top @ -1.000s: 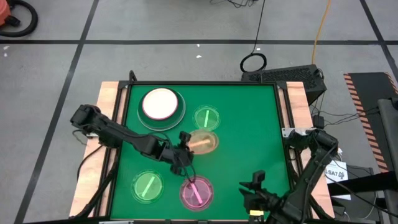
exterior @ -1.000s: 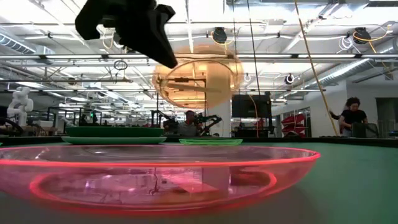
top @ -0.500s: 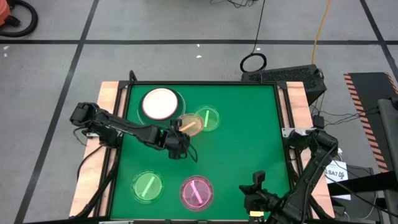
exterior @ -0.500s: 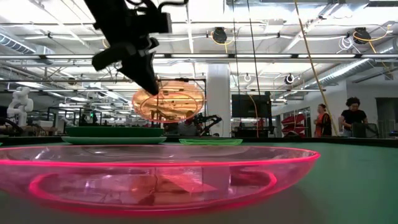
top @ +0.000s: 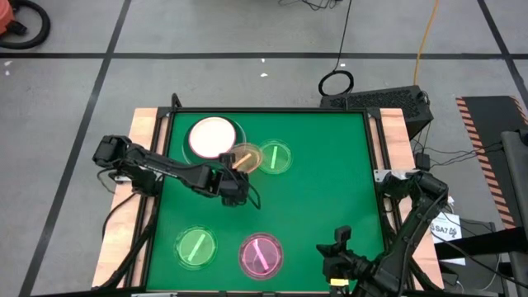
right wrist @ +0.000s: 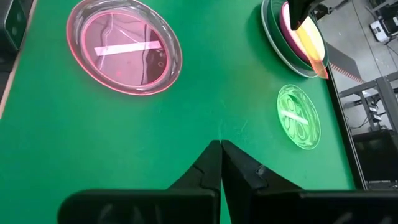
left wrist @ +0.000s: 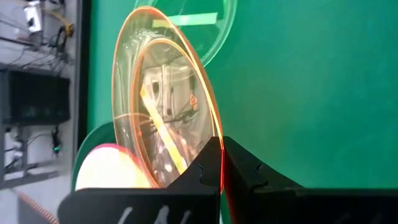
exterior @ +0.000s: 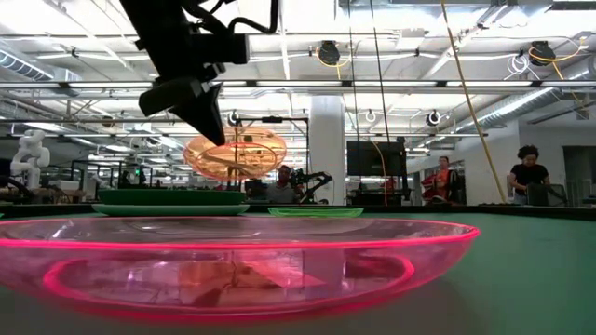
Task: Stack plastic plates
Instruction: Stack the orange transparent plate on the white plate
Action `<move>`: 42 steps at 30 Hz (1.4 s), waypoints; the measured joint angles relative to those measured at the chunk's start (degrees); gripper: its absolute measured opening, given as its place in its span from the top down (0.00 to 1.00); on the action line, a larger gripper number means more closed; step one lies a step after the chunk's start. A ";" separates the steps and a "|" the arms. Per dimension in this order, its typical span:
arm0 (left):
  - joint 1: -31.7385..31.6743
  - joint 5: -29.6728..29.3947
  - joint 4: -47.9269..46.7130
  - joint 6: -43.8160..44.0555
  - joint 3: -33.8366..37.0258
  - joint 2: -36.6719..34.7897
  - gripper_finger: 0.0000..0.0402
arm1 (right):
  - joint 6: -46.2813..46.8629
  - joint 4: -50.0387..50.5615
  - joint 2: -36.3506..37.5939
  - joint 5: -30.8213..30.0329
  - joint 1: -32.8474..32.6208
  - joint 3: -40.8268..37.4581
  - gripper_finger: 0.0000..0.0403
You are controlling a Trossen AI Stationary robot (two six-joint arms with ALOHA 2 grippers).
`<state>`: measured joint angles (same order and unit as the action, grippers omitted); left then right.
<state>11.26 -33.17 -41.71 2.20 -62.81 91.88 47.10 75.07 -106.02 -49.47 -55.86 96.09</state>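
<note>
I have the amber plate (top: 245,157) pinched by its rim in the left gripper (top: 234,176), tilted in the air beside the big plate stack (top: 214,140), ready for lowering. Right gripper (right wrist: 220,147) waits closed, empty, at the tabletop's (top: 330,181) near edge.

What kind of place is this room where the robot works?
Probably a large robotics lab or industrial hall: exposed ceiling pipes and lights, other workstations with people behind the green table, and a white humanoid robot standing far off.
</note>
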 joint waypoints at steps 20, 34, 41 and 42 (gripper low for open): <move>-1.54 -4.49 -3.62 4.01 0.00 0.00 0.99 | -1.51 0.00 0.00 0.00 1.14 0.00 0.99; -3.21 -4.43 -7.16 8.74 0.02 0.00 0.99 | 0.11 -0.03 0.00 0.21 1.14 0.00 0.99; -3.36 -3.33 -7.56 8.53 0.39 -0.02 0.99 | 0.18 -0.24 0.00 0.24 1.14 0.00 0.99; -3.43 -3.31 -7.59 8.02 0.84 -0.02 0.99 | 0.18 -0.24 0.00 0.23 1.14 0.00 0.99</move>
<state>7.82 -36.48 -49.30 10.22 -61.97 91.85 47.29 74.83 -106.02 -49.24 -54.72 96.09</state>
